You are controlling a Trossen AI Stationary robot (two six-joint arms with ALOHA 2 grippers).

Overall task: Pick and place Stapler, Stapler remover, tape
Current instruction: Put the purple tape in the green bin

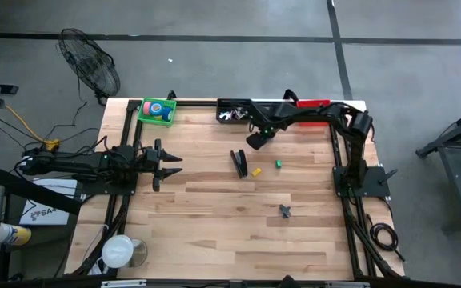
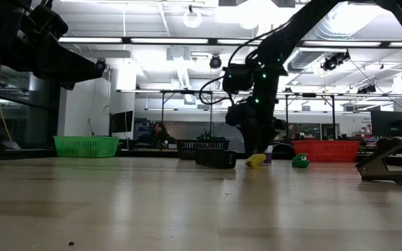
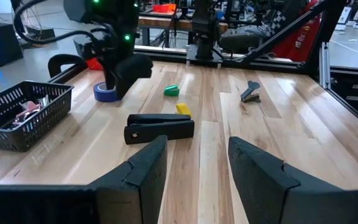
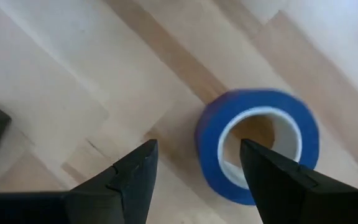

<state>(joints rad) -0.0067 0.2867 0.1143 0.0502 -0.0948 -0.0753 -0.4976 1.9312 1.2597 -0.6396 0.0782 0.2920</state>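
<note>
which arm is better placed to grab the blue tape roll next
Right. The right gripper hangs just above the blue tape roll, fingers open. The left gripper waits at the table's left side, far from it.

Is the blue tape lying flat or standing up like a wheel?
Lying flat. The blue tape shows its round hole facing up on the table, just beyond the open right claw.

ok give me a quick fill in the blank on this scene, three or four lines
1. The right gripper hovers with open fingers over a roll of tape coloured ____.
2. The black stapler lies on the table beside a small ____ block.
3. The green basket sits at the table's far-____ corner in the high view.
4. The left gripper has its fingers ____.

Missing words: blue; yellow; left; open
</note>
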